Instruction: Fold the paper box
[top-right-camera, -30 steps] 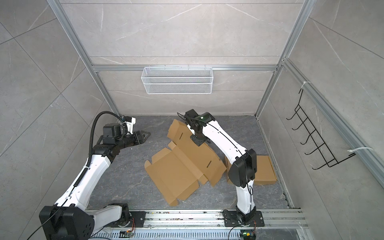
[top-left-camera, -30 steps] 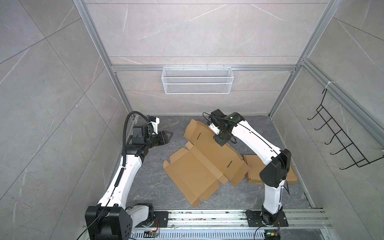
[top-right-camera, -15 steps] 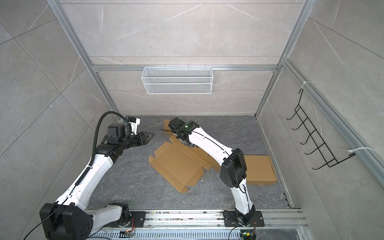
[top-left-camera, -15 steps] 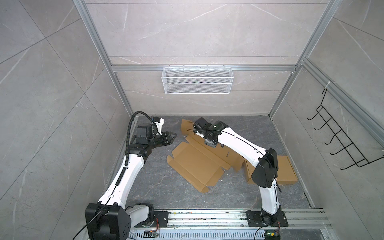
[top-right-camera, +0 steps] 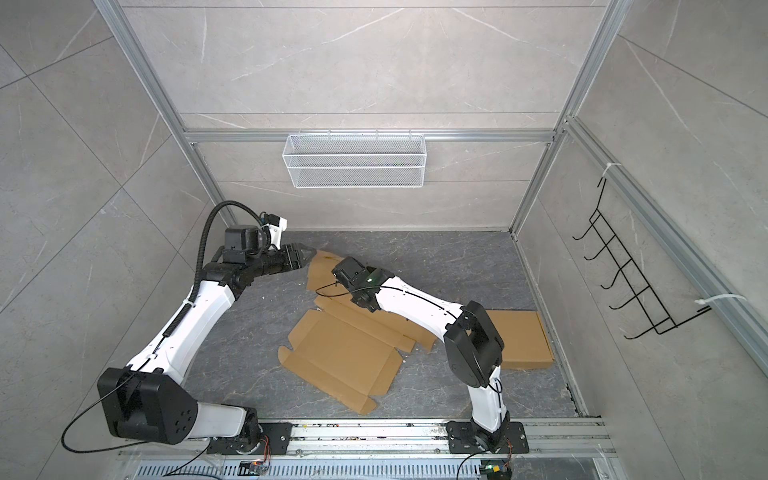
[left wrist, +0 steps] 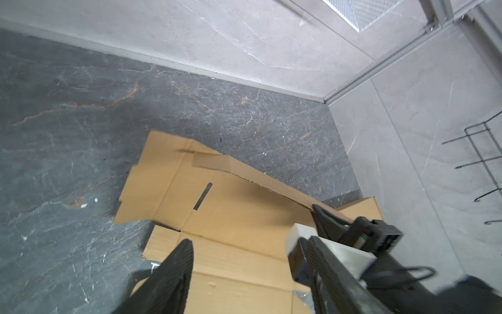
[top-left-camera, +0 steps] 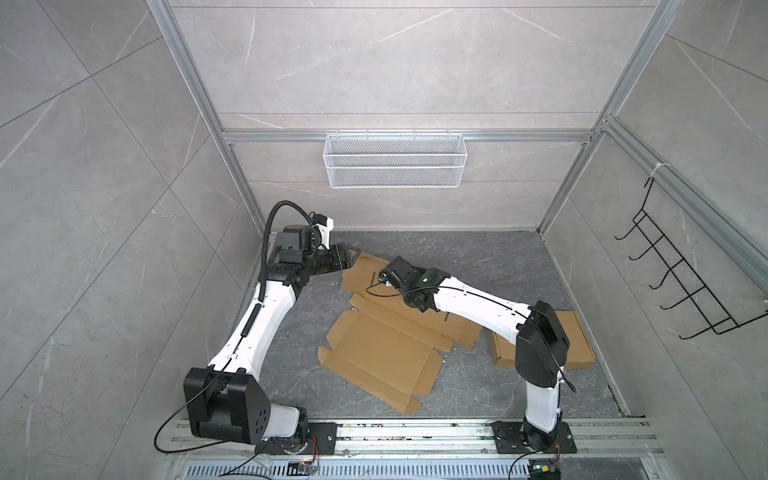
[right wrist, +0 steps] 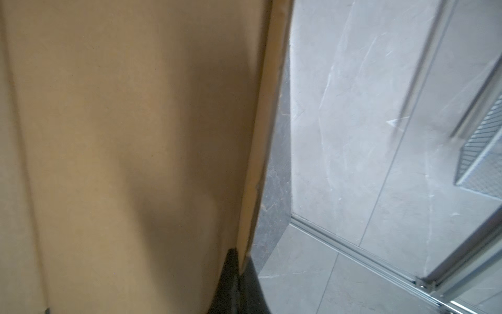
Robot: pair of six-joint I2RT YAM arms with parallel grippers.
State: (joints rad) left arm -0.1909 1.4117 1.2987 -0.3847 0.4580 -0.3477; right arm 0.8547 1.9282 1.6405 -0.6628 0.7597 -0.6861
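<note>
The paper box (top-left-camera: 386, 353) (top-right-camera: 345, 353) is a flat, unfolded brown cardboard blank on the dark grey floor, its far panels raised a little off the floor. My right gripper (right wrist: 239, 261) is shut on the far edge of that blank (right wrist: 135, 136); in the left wrist view it (left wrist: 319, 214) pinches the same edge. In both top views its fingers are hidden under the wrist. My left gripper (top-left-camera: 353, 252) (top-right-camera: 309, 254) (left wrist: 245, 242) hangs open just above the blank's far left corner (left wrist: 231, 204), holding nothing.
A closed cardboard box (top-left-camera: 575, 345) (top-right-camera: 519, 340) lies at the right under the right arm. A white wire basket (top-left-camera: 395, 166) hangs on the back wall and a black hook rack (top-left-camera: 685, 282) on the right wall. The arm rail (top-left-camera: 415, 432) runs along the front.
The right gripper has pulled the blank's far edge leftward and down, so the blank lies flatter. The left gripper has come right to the blank's corner and its jaws have widened.
</note>
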